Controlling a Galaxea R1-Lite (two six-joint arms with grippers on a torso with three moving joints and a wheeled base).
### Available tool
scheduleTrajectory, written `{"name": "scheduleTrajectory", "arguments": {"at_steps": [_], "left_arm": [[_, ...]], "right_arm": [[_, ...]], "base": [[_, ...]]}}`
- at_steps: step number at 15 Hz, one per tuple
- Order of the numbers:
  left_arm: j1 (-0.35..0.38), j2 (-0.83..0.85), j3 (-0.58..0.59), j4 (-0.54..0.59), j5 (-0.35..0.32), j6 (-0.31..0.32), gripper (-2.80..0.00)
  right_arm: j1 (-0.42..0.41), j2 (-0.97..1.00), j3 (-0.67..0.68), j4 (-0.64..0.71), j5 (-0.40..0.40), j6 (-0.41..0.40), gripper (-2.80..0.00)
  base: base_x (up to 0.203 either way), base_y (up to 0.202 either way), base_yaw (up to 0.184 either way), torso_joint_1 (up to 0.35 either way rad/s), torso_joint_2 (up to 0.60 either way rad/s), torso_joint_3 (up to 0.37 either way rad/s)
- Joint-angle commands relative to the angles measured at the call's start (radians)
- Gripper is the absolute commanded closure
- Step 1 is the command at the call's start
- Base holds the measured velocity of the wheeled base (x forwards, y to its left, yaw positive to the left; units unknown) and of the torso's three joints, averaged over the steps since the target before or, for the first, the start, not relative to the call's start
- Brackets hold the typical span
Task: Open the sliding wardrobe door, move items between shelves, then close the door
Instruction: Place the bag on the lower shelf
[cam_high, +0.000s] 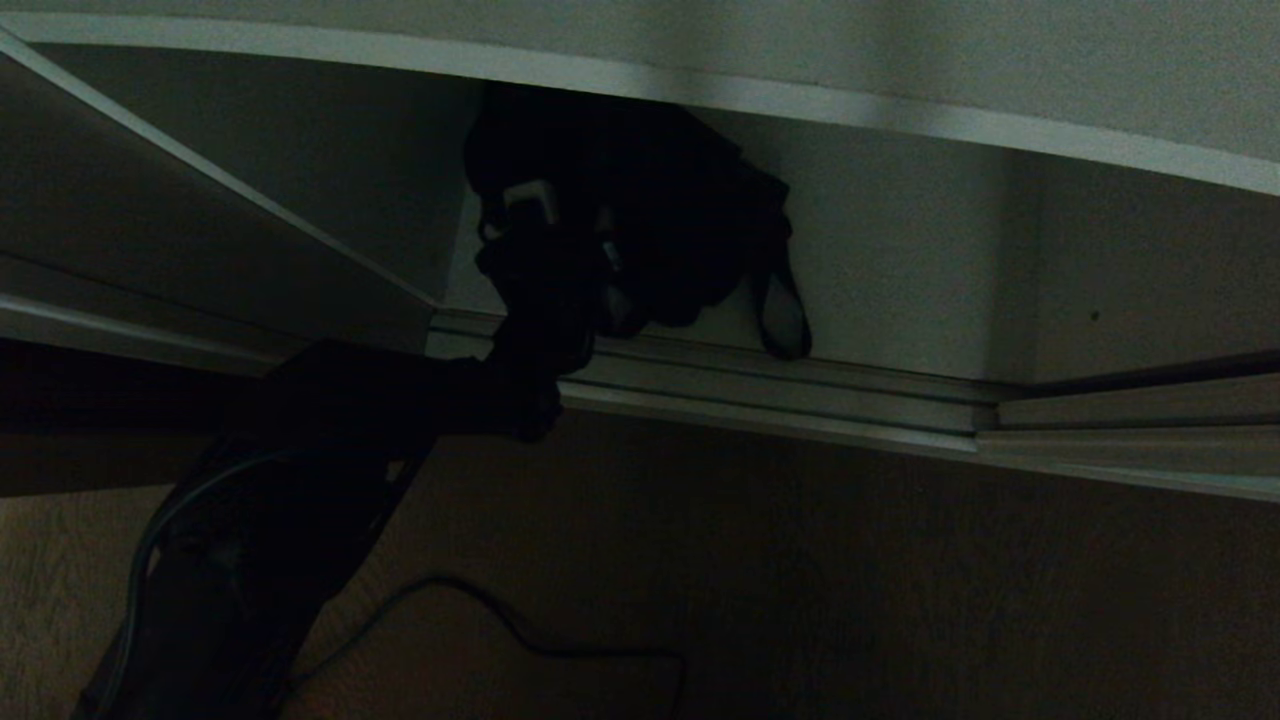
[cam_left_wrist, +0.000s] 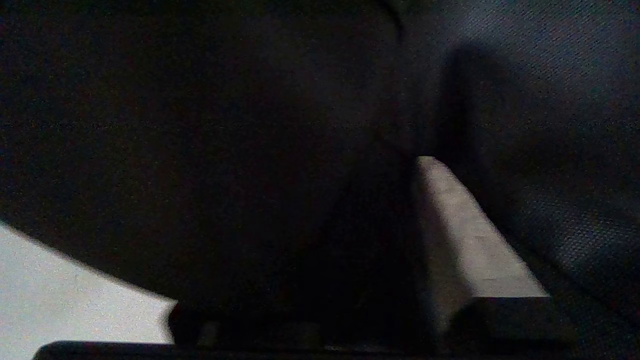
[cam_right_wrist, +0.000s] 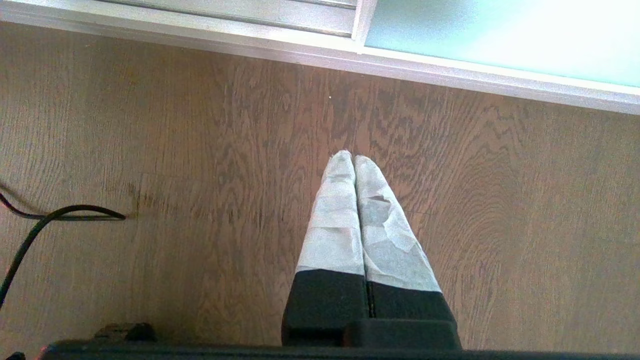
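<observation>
wardrobe: door (cam_right_wrist: 500, 35) slid aside at right, opening clear; the low shelf (cam_high: 900, 290) is dim, like the rest.
bag: black bag (cam_high: 670, 220) sits on the low shelf at centre left, under the upper board; its strap (cam_high: 782, 320) loops down to the door track (cam_high: 780, 385) at the near edge.
left hand: left hand (cam_high: 545, 240) is right at the bag's left side; one finger (cam_left_wrist: 470, 235) shows against dark cloth, the jaws look parted, grip doubtful.
right hand: right hand (cam_right_wrist: 354, 165) is closed on nothing, parked over the floor (cam_right_wrist: 150, 125).
risk, strap: lying on the track, it could jam the door at closing.
risk, bag: pulling back could snag cloth and drag it off the shelf.
</observation>
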Motion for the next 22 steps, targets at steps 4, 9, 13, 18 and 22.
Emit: {"name": "scheduleTrajectory", "arguments": {"at_steps": [4, 9, 13, 18, 22], "left_arm": [[0.003, -0.101, 0.003, 0.28, -0.023, -0.002, -2.8], [0.012, -0.19, 0.006, 0.632, -0.182, -0.03, -2.8], [0.002, -0.274, 0.028, 0.846, -0.181, -0.097, -2.8], [-0.015, -0.339, 0.045, 0.857, -0.117, -0.178, -2.8], [-0.032, -0.431, 0.188, 0.913, -0.122, -0.175, -2.8]], "right_arm": [[0.001, -0.002, 0.0, 0.0, 0.0, 0.001, 0.0], [0.0, -0.002, 0.0, 0.0, 0.0, 0.001, 0.0], [0.0, -0.002, 0.0, 0.0, 0.0, 0.001, 0.0], [0.0, -0.002, 0.0, 0.0, 0.0, 0.001, 0.0], [0.0, -0.002, 0.0, 0.0, 0.0, 0.001, 0.0]], "base": [[0.0, 0.0, 0.0, 0.0, 0.0, 0.0], [0.0, 0.0, 0.0, 0.0, 0.0, 0.0], [0.0, 0.0, 0.0, 0.0, 0.0, 0.0], [0.0, 0.0, 0.0, 0.0, 0.0, 0.0], [0.0, 0.0, 0.0, 0.0, 0.0, 0.0]]}}
